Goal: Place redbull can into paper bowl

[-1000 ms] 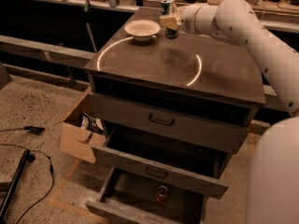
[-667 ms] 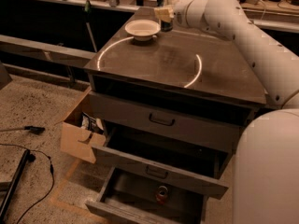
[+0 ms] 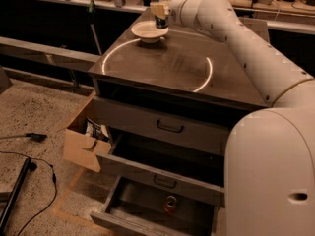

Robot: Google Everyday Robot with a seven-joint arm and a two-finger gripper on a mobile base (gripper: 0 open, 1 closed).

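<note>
The redbull can (image 3: 162, 22) is a slim blue-and-silver can, held upright in my gripper (image 3: 159, 10) at the far side of the cabinet top. The fingers are shut on the can's middle, and its silver top shows above them. The can's lower end hangs just over the right part of the paper bowl (image 3: 145, 32), a shallow white bowl on the far left of the cabinet top (image 3: 172, 68). I cannot tell whether the can touches the bowl. My arm reaches in from the right.
A ring of light lies on the cabinet top. Below it, two drawers stand open; the lowest holds a short reddish can (image 3: 171, 204). An open cardboard box (image 3: 81, 144) sits at the cabinet's left. Cables (image 3: 29, 166) lie on the floor. A cluttered bench runs behind.
My gripper has carried the can to the left, from right of the bowl to over its right part. The bowl has not moved.
</note>
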